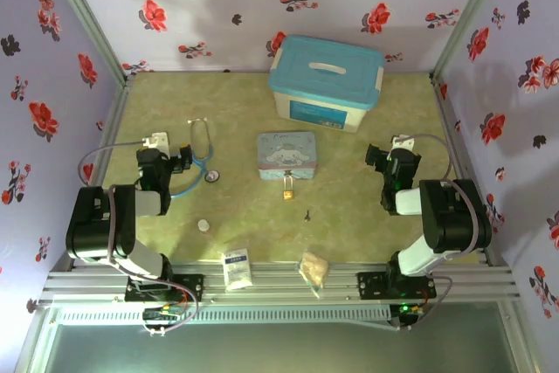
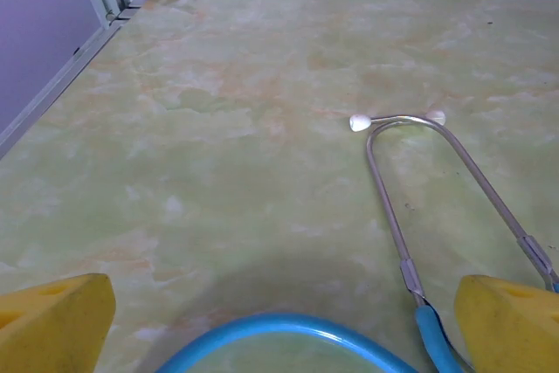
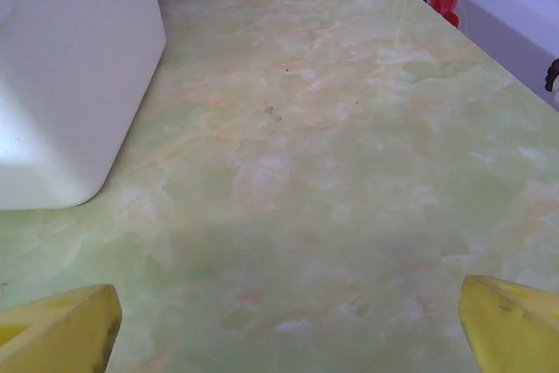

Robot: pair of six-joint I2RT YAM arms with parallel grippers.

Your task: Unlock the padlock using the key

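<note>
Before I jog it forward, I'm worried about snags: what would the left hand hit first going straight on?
Probably the stethoscope: its blue tubing curves right before the open left hand, though height is unclear.

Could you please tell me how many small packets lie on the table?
2: a white packet at the near edge, and a tan packet to its right. None seems hidden.
</note>
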